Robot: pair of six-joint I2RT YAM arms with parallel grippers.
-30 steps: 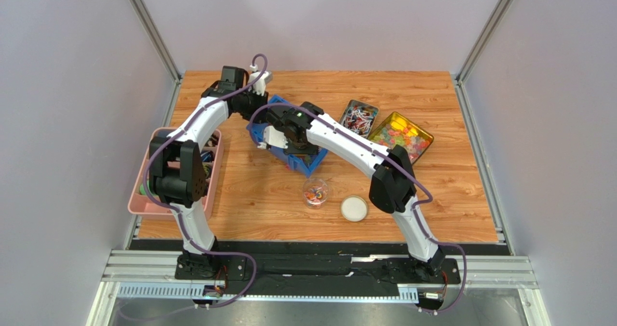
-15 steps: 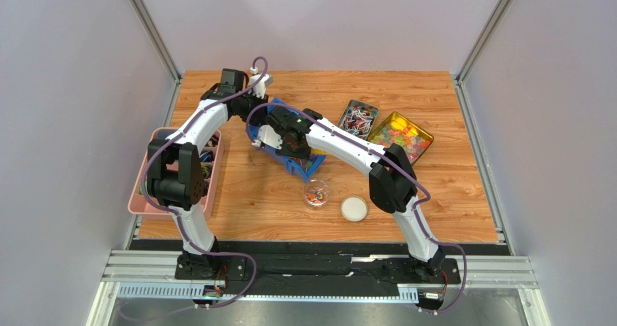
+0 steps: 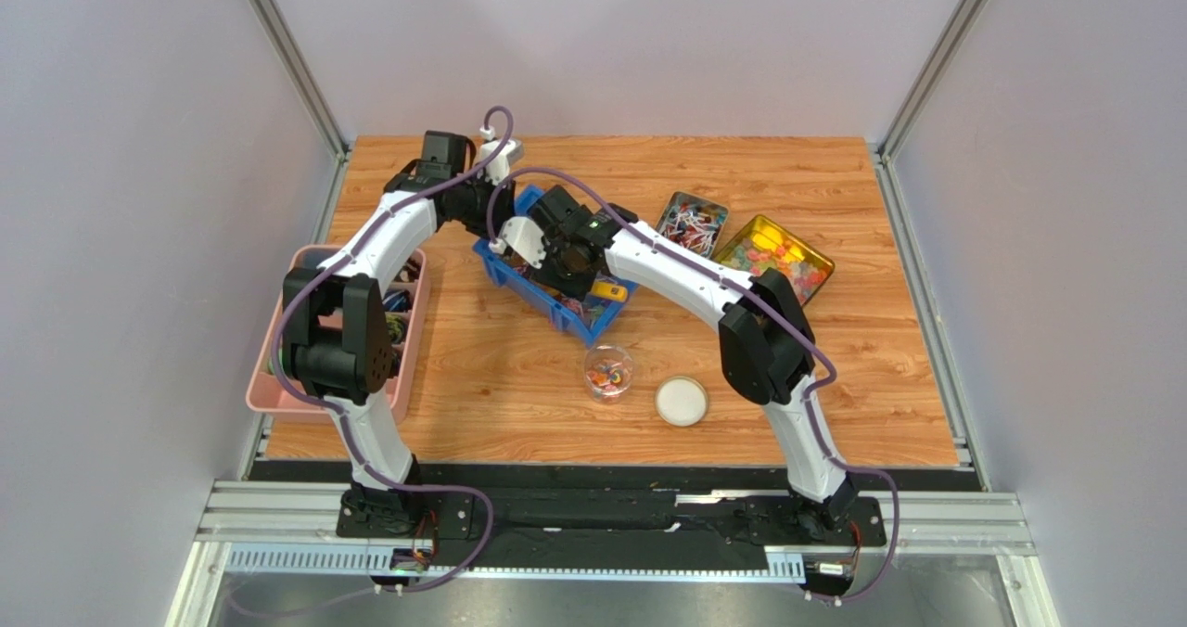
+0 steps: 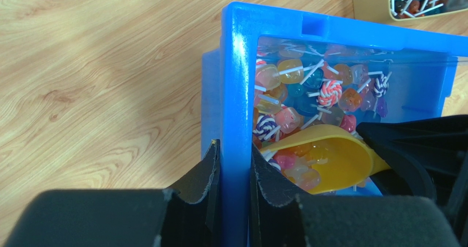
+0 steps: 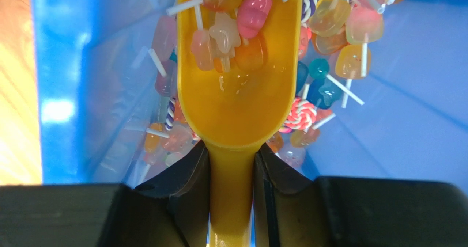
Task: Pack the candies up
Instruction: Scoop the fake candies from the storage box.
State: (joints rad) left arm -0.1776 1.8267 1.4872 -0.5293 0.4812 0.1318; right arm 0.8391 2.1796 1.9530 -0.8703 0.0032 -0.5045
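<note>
Packing was judged to be at an early stage. At the far left of the worktop a pink basket (image 3: 300,377) was seen, apart from the work. The left fingers (image 4: 215,170) were closed on the side wall of the blue bin (image 4: 237,66), one finger outside and one inside, so the bin was held steady. Inside it lay the candies (image 4: 307,88), piled toward one end. A yellow scoop (image 5: 239,93) had been pushed into that pile and carried a small load; its handle was clamped between the right fingers (image 5: 199,173). Nearer the arm bases, a clear cup (image 3: 606,370) held only a few sweets, and its white lid (image 3: 680,400) lay just beside it, not yet fitted. Filling and closing were therefore left to do.

Both grips and the scoop's load were shown only by the wrist views. The cup, the lid and two open tins (image 3: 691,224) at the right were shown together only from above.
</note>
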